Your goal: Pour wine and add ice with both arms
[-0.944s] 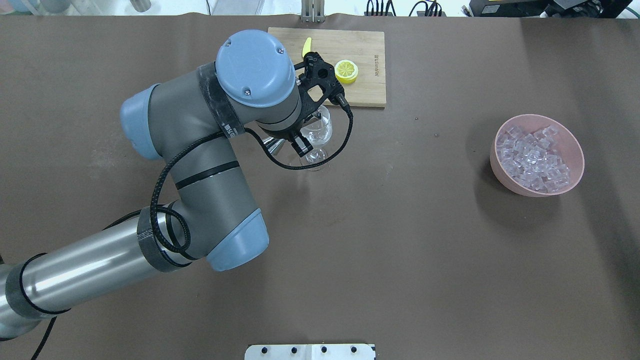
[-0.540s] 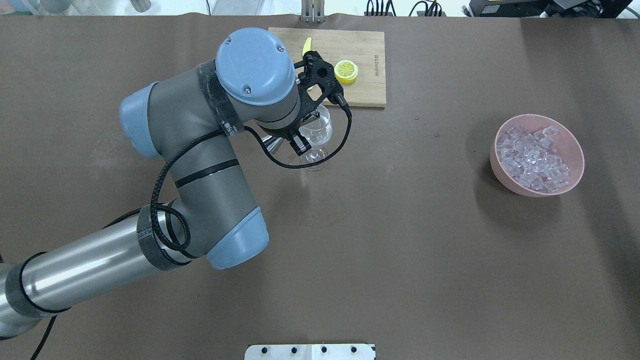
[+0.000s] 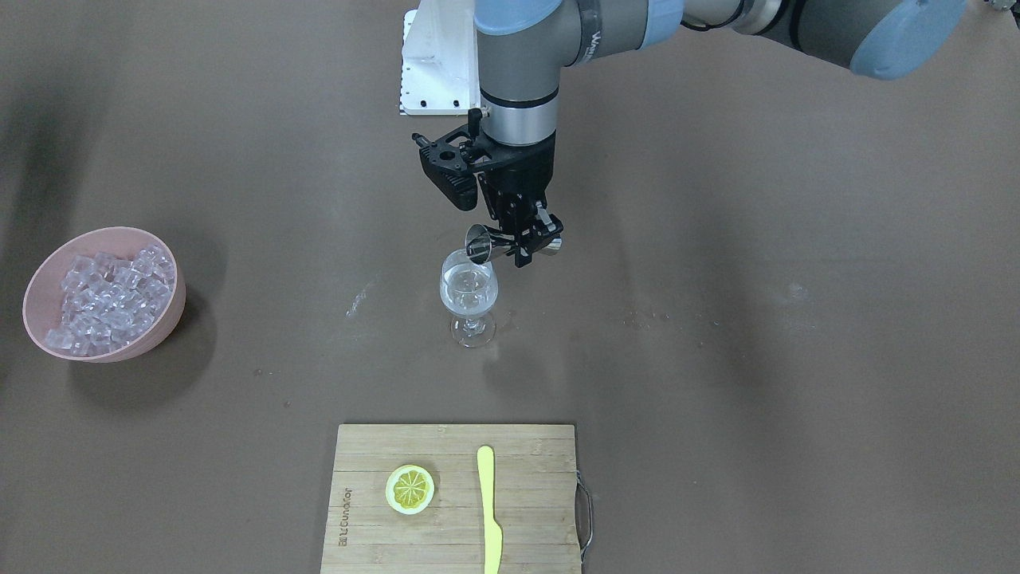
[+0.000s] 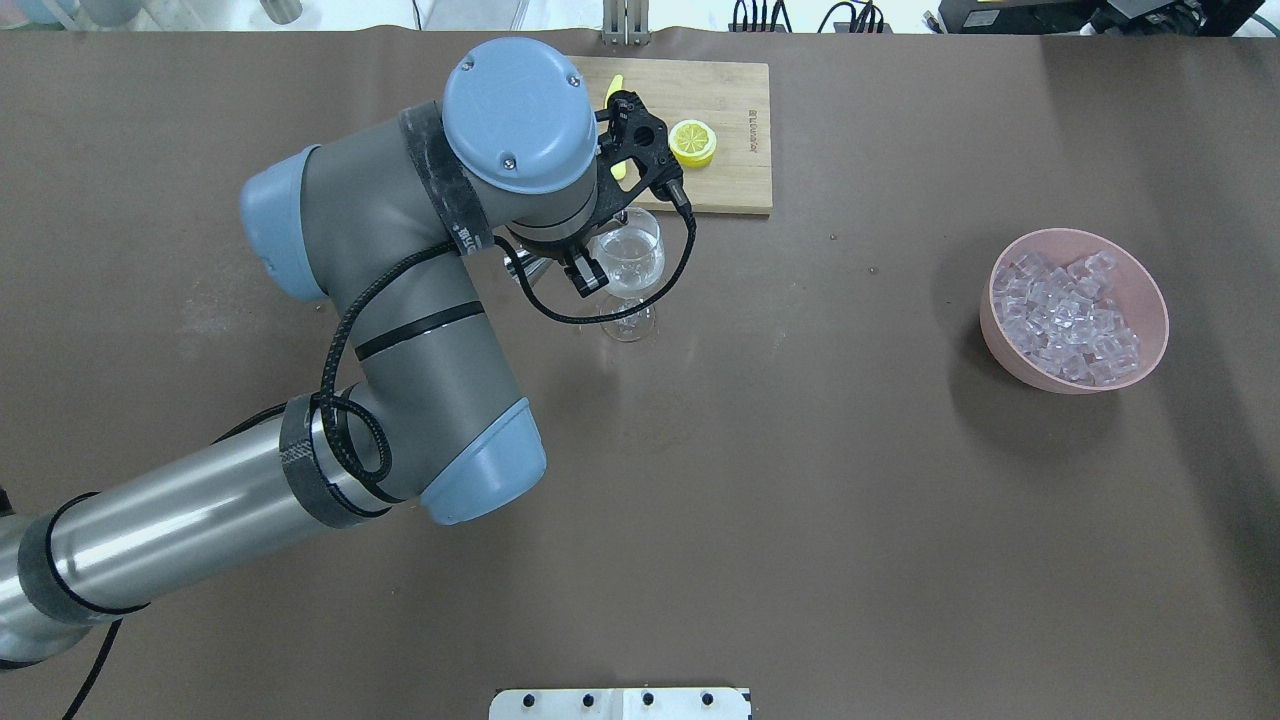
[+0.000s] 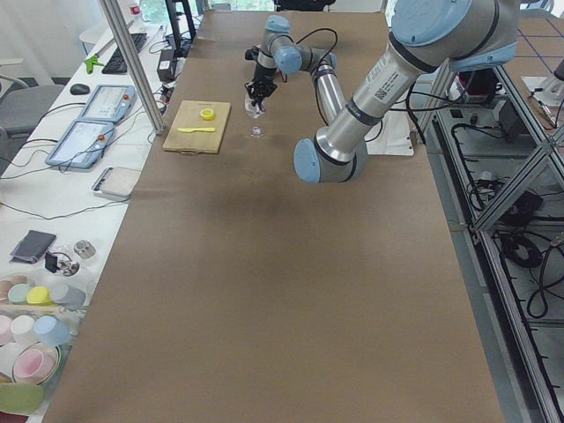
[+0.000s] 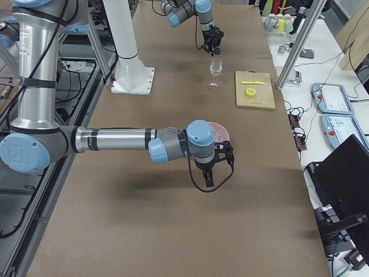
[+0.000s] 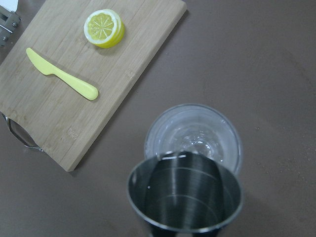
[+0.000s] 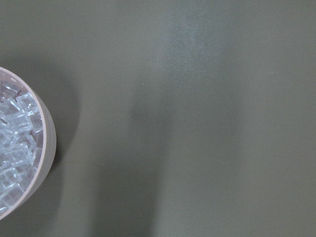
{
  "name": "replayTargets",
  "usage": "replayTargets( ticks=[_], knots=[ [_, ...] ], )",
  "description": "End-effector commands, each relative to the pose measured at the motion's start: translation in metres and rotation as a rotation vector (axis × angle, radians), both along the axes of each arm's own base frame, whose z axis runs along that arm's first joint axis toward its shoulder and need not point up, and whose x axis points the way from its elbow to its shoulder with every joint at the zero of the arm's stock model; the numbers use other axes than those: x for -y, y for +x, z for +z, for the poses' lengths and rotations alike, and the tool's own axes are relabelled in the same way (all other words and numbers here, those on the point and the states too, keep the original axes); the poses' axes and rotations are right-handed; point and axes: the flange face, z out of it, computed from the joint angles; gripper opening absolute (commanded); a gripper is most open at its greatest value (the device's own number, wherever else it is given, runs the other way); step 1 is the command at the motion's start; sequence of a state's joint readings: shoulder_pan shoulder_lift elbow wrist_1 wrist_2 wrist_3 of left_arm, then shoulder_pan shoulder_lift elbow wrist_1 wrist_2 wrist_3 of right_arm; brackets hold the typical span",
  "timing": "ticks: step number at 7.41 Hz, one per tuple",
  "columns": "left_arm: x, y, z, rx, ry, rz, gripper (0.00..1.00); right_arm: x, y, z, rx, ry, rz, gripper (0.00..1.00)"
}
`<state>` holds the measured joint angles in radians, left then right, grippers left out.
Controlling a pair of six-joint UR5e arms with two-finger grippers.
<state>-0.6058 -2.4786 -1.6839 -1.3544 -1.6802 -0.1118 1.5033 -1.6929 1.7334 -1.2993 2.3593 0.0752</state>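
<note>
The left arm [image 4: 420,330] reaches out over the table [image 4: 800,500] with its elbow bent and its last link turned straight down, so the left gripper [image 3: 522,241] hangs upright, fingers pointing at the tabletop. The fingers are clamped on the waist of a steel jigger [image 3: 480,243], which lies about level, its open mouth turned sideways over the rim of the glass [image 3: 468,295]; whether steel touches glass cannot be told. The glass stands upright just below and beside the gripper, and the wine [image 7: 200,143] sits in its bowl, right under the jigger's lip. Beyond the gripper, on the side away from the robot, lies a board [image 3: 526,518] with a lemon [image 3: 410,488] and a yellow knife [image 3: 488,510] side by side. The right arm [image 6: 115,139] stretches level across the table, wrist bent down, and the right gripper [image 6: 209,171] points downward near the pink bowl [image 3: 159,335]; whether its fingers are apart or together cannot be told. The ice [image 3: 107,299] is heaped in that bowl, off to one side of the right gripper and well apart from the left one.
</note>
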Motion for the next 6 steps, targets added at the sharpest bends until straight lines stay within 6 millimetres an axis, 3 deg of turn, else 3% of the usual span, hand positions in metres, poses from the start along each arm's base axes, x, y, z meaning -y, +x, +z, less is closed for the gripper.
replayTargets(
  ticks=[1, 6],
  knots=[
    [0.003, 0.0, -0.001, 0.042, 0.022, -0.011, 0.0, 0.0, 0.0, 0.0, 0.0, 0.001, 0.0, 1.0],
    [0.005, -0.008, -0.018, 0.172, 0.069, -0.021, 0.0, 0.0, -0.001, 0.001, 0.0, -0.002, -0.001, 1.0]
  ],
)
